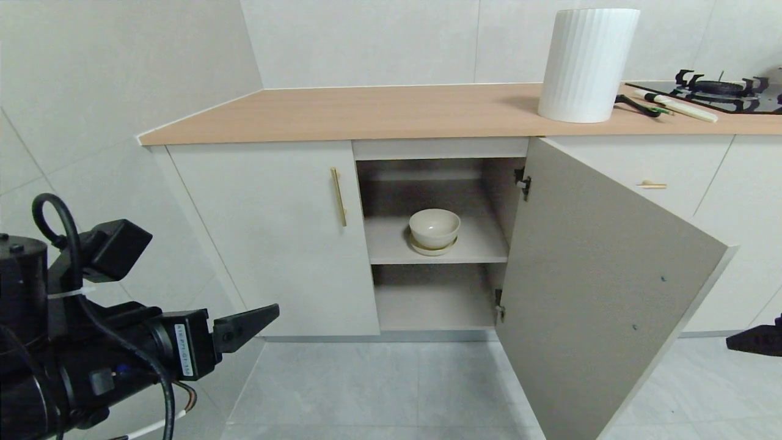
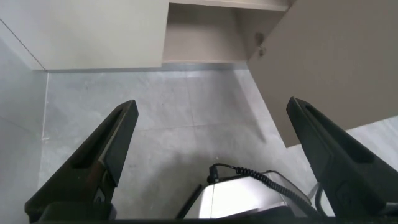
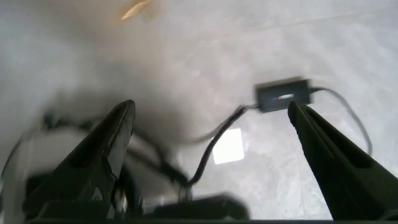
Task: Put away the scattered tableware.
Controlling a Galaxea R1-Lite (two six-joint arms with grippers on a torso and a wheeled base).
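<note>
A cream bowl sits on a small plate on the middle shelf of the open cabinet. Some long utensils lie on the wooden counter at the right, beside a stove burner. My left gripper hangs low at the left, well short of the cabinet. In the left wrist view the left gripper is open over the floor with nothing between its fingers. My right gripper is low at the far right; in the right wrist view the right gripper is open and empty.
The cabinet door swings out wide toward the right. A tall white ribbed container stands on the counter. The left door is shut. A black box with a cable lies on the tiled floor.
</note>
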